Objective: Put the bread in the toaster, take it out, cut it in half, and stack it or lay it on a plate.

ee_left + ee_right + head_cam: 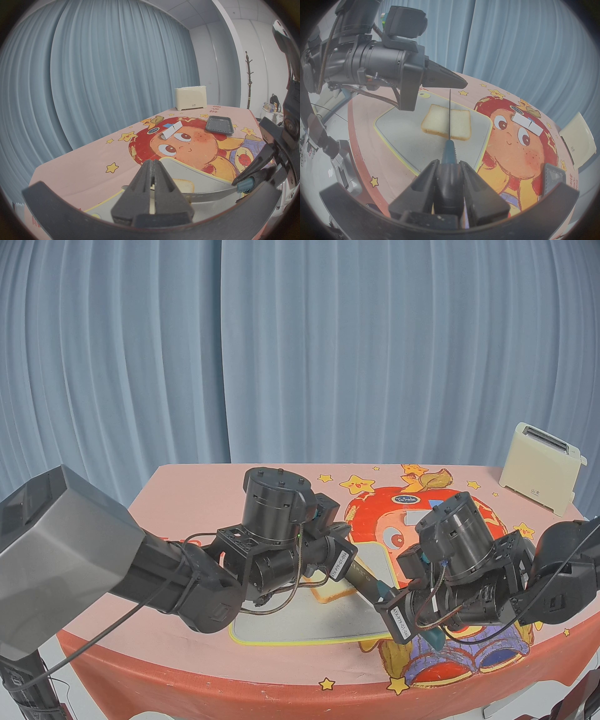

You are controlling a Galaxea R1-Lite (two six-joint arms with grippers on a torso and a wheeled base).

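Head view: the bread lies on the cutting board, lower centre. Left wrist view: the fingers of the left gripper are pressed together. Right wrist view: the fingers of the right gripper grip the knife, blade over the bread.

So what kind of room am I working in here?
Probably a lab or office room staged as a kitchen, not a real one: a curtain backdrop, a cartoon tablecloth, and a coat stand.
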